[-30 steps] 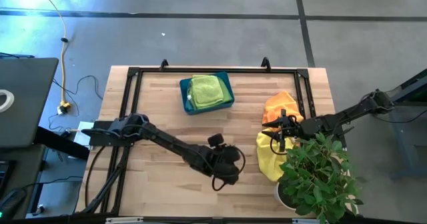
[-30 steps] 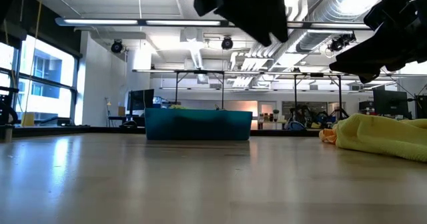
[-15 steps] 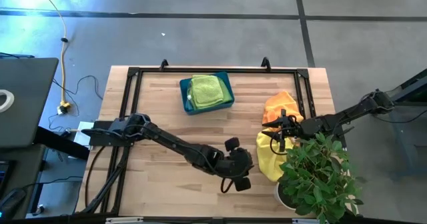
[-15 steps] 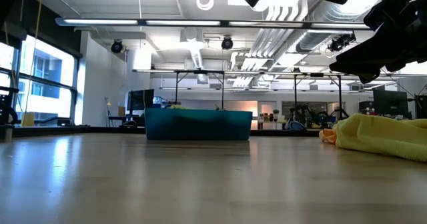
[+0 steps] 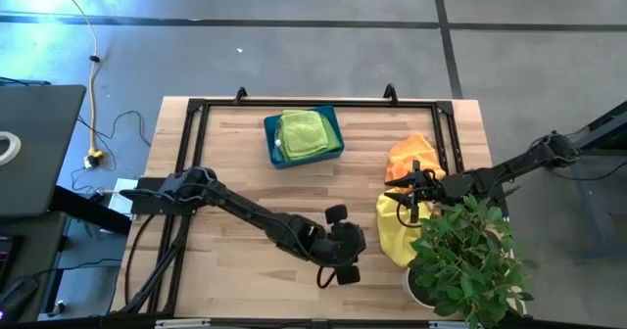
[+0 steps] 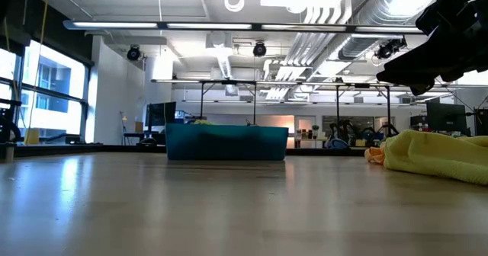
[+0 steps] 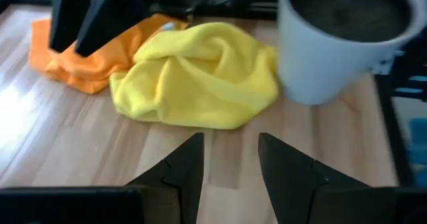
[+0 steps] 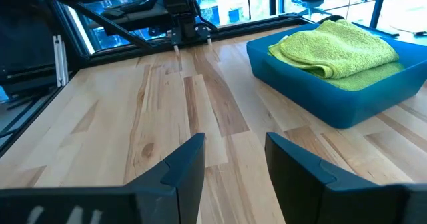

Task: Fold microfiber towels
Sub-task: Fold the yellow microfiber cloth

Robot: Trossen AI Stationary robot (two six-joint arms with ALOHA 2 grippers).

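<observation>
Hovering over the near middle of the wooden table (image 5: 245, 163), with the left gripper (image 5: 336, 273) empty and its two dark fingers (image 7: 180, 167) parted by a clear gap, touching nothing. Pointing toward the yellow towel (image 7: 200, 74), which lies crumpled on the wood just beside the white pot (image 7: 343, 41) of the leafy plant (image 5: 470, 260) and touches the orange towel (image 7: 93, 64) behind it. Seen from above as one heap at the right side of the table: yellow towel (image 5: 394, 233) nearer the front edge, orange towel (image 5: 409, 156) farther back, both partly under the right arm. Hanging above that heap, the right gripper (image 5: 409, 204), likewise with fingers (image 8: 180, 164) apart and nothing between them, facing across the bare boards toward the teal bin (image 8: 333, 84). Resting folded inside that bin, a lime green towel (image 8: 337, 47), near the far edge of the table. Showing from table height only the bin (image 6: 226, 142) in the distance and the yellow towel (image 6: 438, 157) at the right; left gripper mostly out of that view.
</observation>
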